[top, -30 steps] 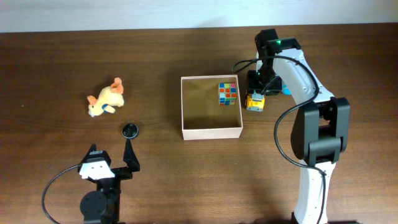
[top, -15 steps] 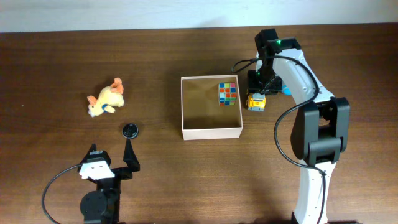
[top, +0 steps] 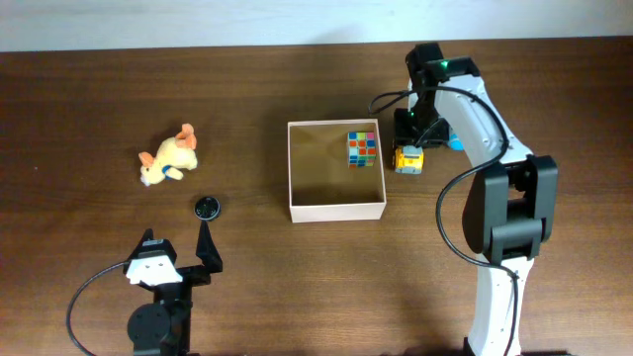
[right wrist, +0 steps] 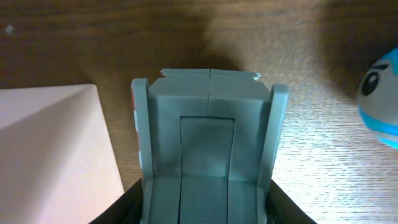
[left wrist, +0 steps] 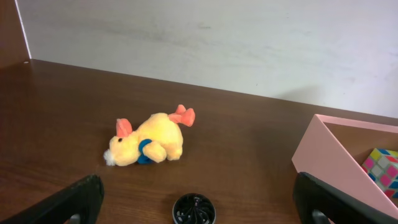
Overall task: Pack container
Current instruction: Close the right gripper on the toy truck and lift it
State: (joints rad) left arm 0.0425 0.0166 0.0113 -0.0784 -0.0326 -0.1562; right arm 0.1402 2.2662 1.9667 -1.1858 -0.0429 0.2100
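The container is a square white-walled box with a tan inside, mid-table. A colourful puzzle cube sits in its far right corner. My right gripper is just outside the box's right wall, shut on a yellow toy truck. In the right wrist view the truck's grey bed fills the gap between my fingers, beside the container's wall. My left gripper is open and empty at the front left. It faces a black round disc and a yellow plush animal.
A blue round toy lies right of the truck and shows at the right edge of the right wrist view. The plush and disc lie left of the container.
The right gripper and the yellow truck have risen very slightly. The left arm has not moved.
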